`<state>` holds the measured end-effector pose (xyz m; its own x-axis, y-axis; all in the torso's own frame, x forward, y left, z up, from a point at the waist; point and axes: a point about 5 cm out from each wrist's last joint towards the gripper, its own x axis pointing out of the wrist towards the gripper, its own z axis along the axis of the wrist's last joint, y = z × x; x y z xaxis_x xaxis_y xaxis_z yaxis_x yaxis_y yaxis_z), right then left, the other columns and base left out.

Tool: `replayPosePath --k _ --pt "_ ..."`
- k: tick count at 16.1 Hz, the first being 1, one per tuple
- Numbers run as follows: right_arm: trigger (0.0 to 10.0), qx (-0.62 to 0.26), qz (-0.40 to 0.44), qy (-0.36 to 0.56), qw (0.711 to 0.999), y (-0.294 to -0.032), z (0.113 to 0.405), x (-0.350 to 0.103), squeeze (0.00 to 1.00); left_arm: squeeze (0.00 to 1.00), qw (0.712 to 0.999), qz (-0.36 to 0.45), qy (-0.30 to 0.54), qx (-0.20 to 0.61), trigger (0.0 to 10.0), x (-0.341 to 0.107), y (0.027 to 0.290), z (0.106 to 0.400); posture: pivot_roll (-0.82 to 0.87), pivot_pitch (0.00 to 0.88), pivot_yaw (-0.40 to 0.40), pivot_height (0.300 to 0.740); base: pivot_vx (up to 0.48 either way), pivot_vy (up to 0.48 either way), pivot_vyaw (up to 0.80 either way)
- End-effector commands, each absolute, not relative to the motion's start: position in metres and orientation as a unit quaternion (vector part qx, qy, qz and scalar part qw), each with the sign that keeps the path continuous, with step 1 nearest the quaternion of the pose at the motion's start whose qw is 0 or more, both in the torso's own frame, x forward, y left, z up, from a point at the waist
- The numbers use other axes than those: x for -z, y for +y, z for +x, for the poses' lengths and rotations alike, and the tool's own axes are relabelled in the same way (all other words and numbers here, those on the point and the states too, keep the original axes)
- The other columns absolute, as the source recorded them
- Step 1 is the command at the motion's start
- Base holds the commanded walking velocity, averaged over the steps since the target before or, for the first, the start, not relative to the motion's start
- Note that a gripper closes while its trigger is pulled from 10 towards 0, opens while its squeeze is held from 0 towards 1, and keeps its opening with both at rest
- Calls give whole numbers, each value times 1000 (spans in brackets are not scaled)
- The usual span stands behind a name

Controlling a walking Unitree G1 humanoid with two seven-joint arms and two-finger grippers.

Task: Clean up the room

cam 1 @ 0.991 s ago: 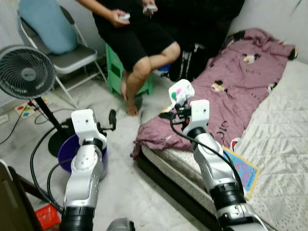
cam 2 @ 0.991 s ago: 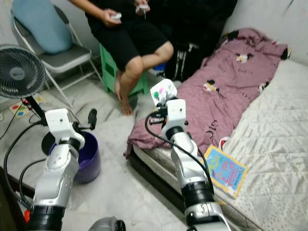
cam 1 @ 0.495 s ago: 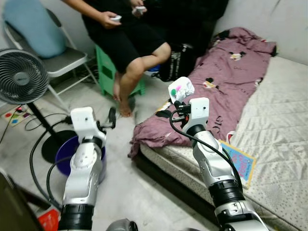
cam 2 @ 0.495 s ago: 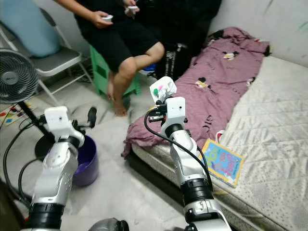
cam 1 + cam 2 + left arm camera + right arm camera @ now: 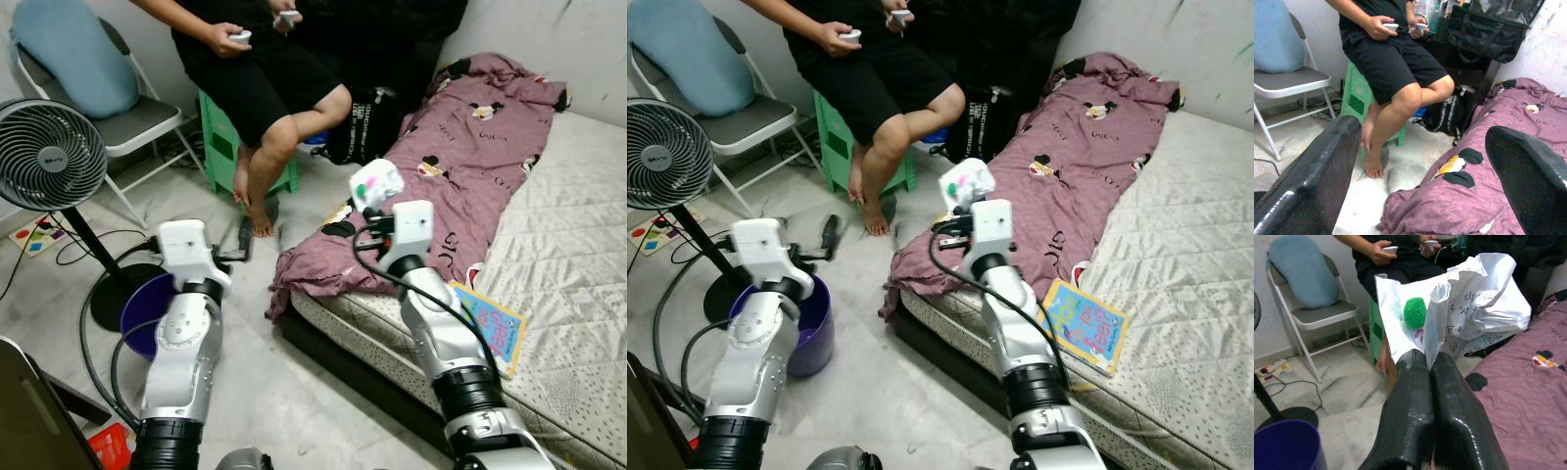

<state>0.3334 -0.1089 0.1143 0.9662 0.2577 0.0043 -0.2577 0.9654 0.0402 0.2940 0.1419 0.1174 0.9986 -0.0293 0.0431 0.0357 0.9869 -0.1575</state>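
Observation:
A crumpled white paper (image 5: pixel 375 183) with a green pom-pom (image 5: pixel 1414 312) on it is pinched in my right gripper (image 5: pixel 1432 363), which is shut on its lower edge. The gripper holds it up above the bed's corner, over the hanging purple blanket (image 5: pixel 460 157). To the left, a purple bucket (image 5: pixel 137 311) stands on the floor under my left forearm. My left gripper (image 5: pixel 243 238) is open and holds nothing; its two black fingers (image 5: pixel 1308 176) stand wide apart, pointing toward the person's legs and the blanket.
A person (image 5: pixel 265 78) sits on a green stool (image 5: pixel 220 147) straight ahead, one bare foot on the floor. A standing fan (image 5: pixel 49 157) and folding chair (image 5: pixel 127 127) are at the left. A book (image 5: pixel 490 328) lies on the mattress (image 5: pixel 578 255). A black bag (image 5: pixel 367 122) leans by the bed.
The whole view has swung a little, so the camera has moved. My right gripper still holds the paper up; my left gripper has shifted slightly right of the bucket.

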Motion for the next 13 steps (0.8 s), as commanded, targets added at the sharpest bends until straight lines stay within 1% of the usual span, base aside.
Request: replayPosePath --k 1,6,8,11,13 --pt "10000 -129 22 -4 991 -109 335 -117 0 0 996 -77 -31 17 10000 -122 145 295 -38 0 12 740 266 0 0" --pt "10000 -127 24 -5 992 -109 335 -117 0 0 996 -78 -32 18 10000 -122 145 295 -37 0 13 740 293 0 0" --pt "10000 -126 25 -5 992 -109 335 -117 0 0 997 -78 -20 14 10000 -119 146 295 -37 0 14 740 0 0 0" --pt "10000 -125 27 -5 992 -109 335 -117 0 0 997 -74 -28 20 10000 -121 145 294 -36 0 16 740 0 0 0" --pt "10000 -125 27 -5 992 -108 335 -117 0 0 996 -80 -32 26 10000 -121 144 294 -37 0 20 740 247 0 0"
